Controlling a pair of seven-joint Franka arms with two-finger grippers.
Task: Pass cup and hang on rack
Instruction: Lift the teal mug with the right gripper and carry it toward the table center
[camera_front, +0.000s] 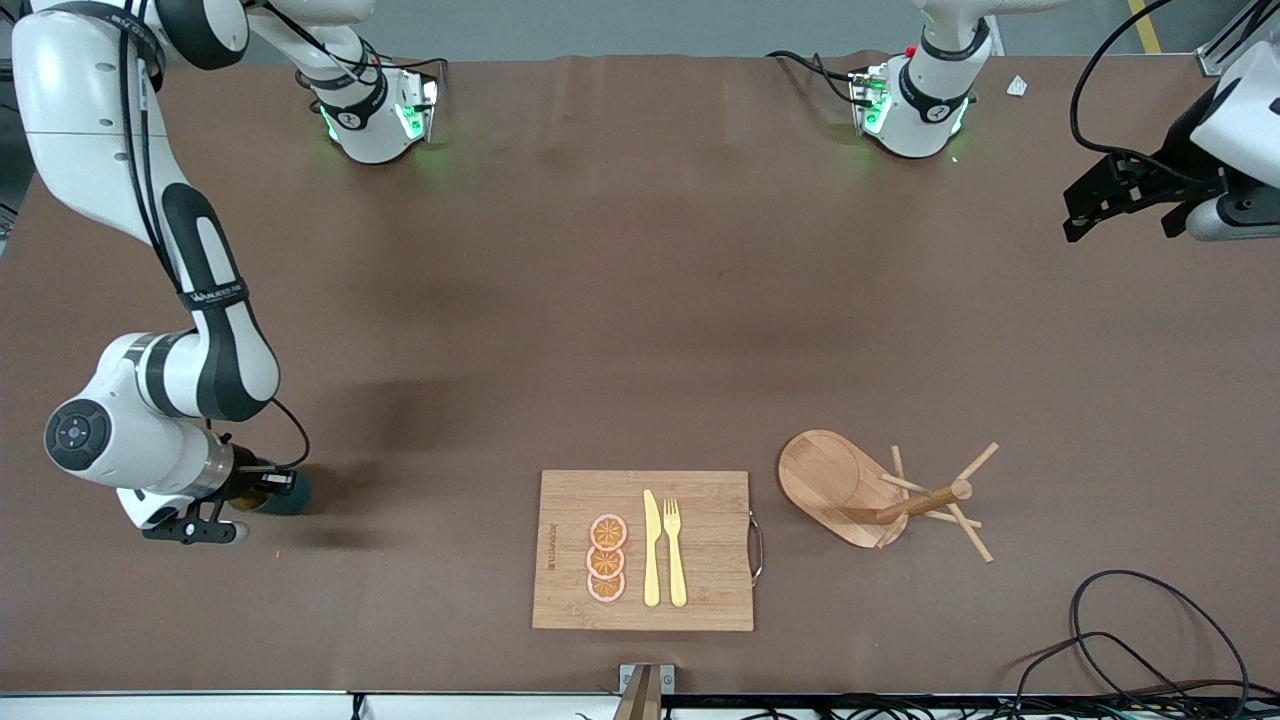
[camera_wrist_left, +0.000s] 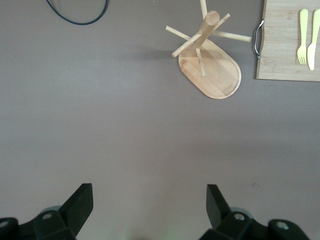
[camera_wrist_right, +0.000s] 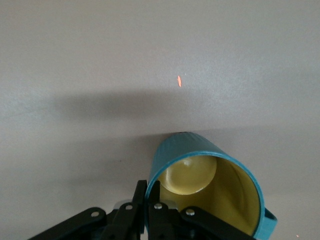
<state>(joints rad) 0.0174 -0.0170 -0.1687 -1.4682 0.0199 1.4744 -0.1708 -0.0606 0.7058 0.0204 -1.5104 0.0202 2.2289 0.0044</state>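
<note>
The teal cup (camera_front: 288, 492) with its yellow inside (camera_wrist_right: 215, 187) is at the right arm's end of the table. My right gripper (camera_front: 262, 489) is shut on the cup's rim wall, one finger inside and one outside (camera_wrist_right: 148, 194), and holds it low over the table. Whether the cup touches the table does not show. The wooden rack (camera_front: 868, 492) stands near the front camera toward the left arm's end, with its pegs angled out; it also shows in the left wrist view (camera_wrist_left: 212, 70). My left gripper (camera_front: 1082, 212) is open and empty (camera_wrist_left: 150, 197), high over the left arm's end, and waits.
A bamboo cutting board (camera_front: 700, 590) with three orange slices (camera_front: 606, 559), a yellow knife (camera_front: 651, 548) and a fork (camera_front: 675, 550) lies beside the rack. Black cables (camera_front: 1130, 640) lie at the near corner. A tiny orange speck (camera_wrist_right: 179, 80) lies on the table by the cup.
</note>
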